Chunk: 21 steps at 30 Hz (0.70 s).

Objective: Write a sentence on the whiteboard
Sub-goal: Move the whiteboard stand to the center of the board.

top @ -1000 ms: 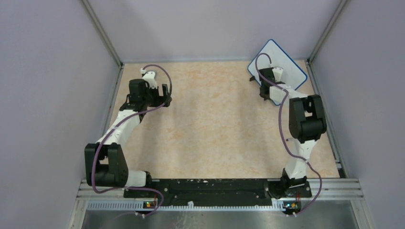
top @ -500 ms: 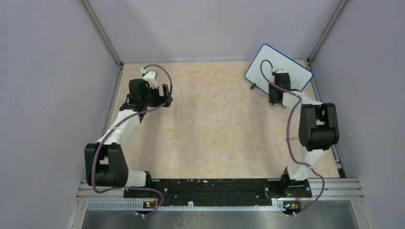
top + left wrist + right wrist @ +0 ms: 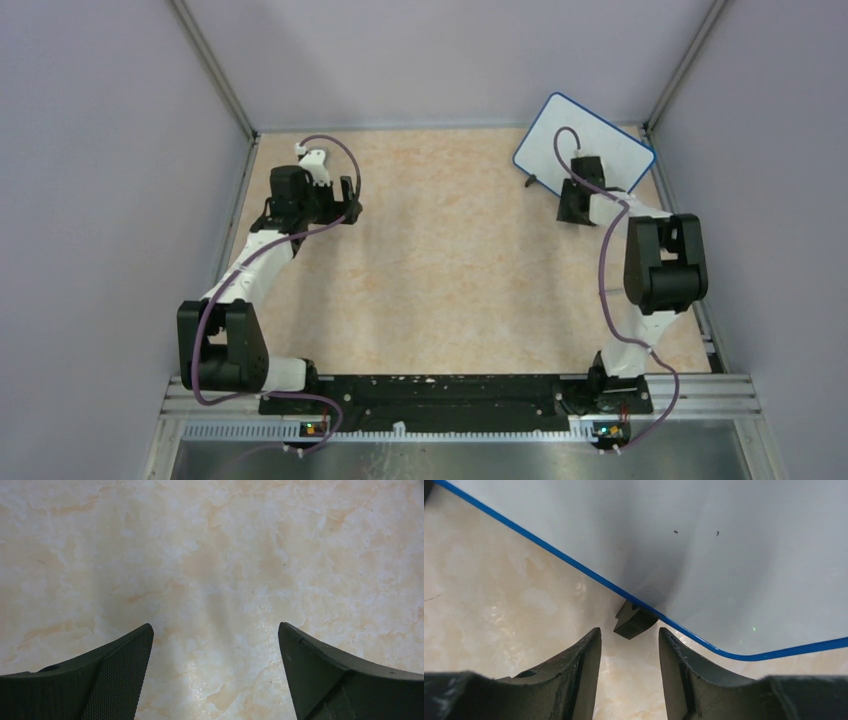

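Holds the left tool (image 3: 215, 626) wide open above the marbled table (image 3: 450, 270), nothing in it. Has the right tool (image 3: 629, 629) parted and empty, tips just before the black foot (image 3: 633, 621) of the whiteboard (image 3: 734, 545). Finds this whiteboard standing tilted at the far right table corner.

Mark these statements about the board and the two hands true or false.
1. The whiteboard stands at the far right corner of the table. True.
2. The left hand grips a marker. False: it is open and empty over bare tabletop.
3. The right hand has its fingers apart, just short of the board's black foot. True.
4. Blue words cover the board's surface in the right wrist view. False: that surface is blank except for a few tiny specks.
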Each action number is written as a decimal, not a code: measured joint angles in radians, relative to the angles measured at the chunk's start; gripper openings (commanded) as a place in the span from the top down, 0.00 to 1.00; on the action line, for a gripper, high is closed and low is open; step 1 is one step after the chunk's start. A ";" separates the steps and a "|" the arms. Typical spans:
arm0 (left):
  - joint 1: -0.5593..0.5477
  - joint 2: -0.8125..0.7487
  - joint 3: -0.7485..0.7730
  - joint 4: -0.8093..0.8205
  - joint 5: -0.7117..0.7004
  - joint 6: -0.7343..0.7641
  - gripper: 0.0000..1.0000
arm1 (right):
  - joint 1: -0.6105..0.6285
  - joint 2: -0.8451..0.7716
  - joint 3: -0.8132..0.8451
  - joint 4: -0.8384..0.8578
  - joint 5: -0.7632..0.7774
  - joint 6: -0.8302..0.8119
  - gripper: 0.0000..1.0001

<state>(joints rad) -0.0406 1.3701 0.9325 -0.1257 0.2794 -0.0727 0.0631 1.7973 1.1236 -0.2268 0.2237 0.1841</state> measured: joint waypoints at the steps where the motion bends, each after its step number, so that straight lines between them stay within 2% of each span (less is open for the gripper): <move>1: 0.000 0.000 0.000 0.001 0.000 0.000 0.01 | 0.000 0.013 0.003 -0.009 0.005 0.016 0.55; 7: 0.000 0.000 -0.007 0.006 0.000 -0.003 0.01 | 0.000 0.078 0.037 -0.007 0.052 0.108 0.56; 15: 0.000 0.000 -0.007 0.010 0.000 -0.004 0.01 | 0.000 0.139 0.114 -0.001 0.096 0.151 0.61; 21: 0.000 0.000 -0.007 0.011 0.000 -0.003 0.01 | -0.002 0.161 0.134 0.014 0.122 0.139 0.83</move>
<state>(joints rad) -0.0406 1.3701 0.9253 -0.1146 0.2790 -0.0761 0.0616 1.9579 1.2579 -0.2123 0.3454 0.3233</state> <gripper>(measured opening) 0.987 0.264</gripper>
